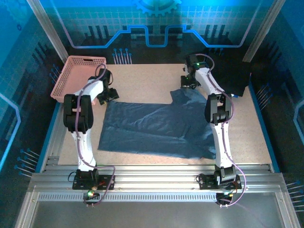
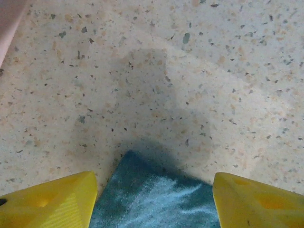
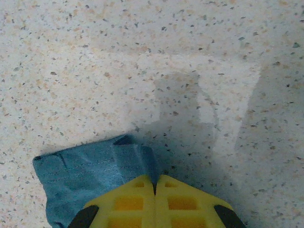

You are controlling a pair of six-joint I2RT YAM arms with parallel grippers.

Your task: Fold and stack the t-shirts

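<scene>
Rails: ribbed aluminium rails (image 1: pixel 156 173) run along the near edge, with both arm bases bolted to them.
Table: the table (image 1: pixel 142 76) has a flat, pale top speckled with dark and tan flecks, like terrazzo.
T-shirt: one dark slate-blue t-shirt (image 1: pixel 156 126) lies spread nearly flat at mid-table. It is soft cloth with shallow creases and no print. A short sleeve trails toward the near right, and the notch where the other sleeve meets the body faces the far side.
Left gripper: the left gripper (image 2: pixel 154 204) sits at the shirt's far left corner. Its yellow plastic fingers (image 2: pixel 52 202) are spread wide, and a pointed corner of the cloth lies on the table in the gap between them. The weave looks faintly velvety up close. Nothing is pinched.
Right gripper: the right gripper (image 3: pixel 154 183) is at the far right part of the shirt. Its waffle-moulded yellow fingers are pressed together, leaving only a thin seam between them. A doubled-over stitched hem runs in under the tips and appears to be pinched there.
Basket: a pink plastic lattice basket (image 1: pixel 61 78), rectangular, stands on the far left corner of the table. It is just beside the left arm and apart from the shirt.
</scene>
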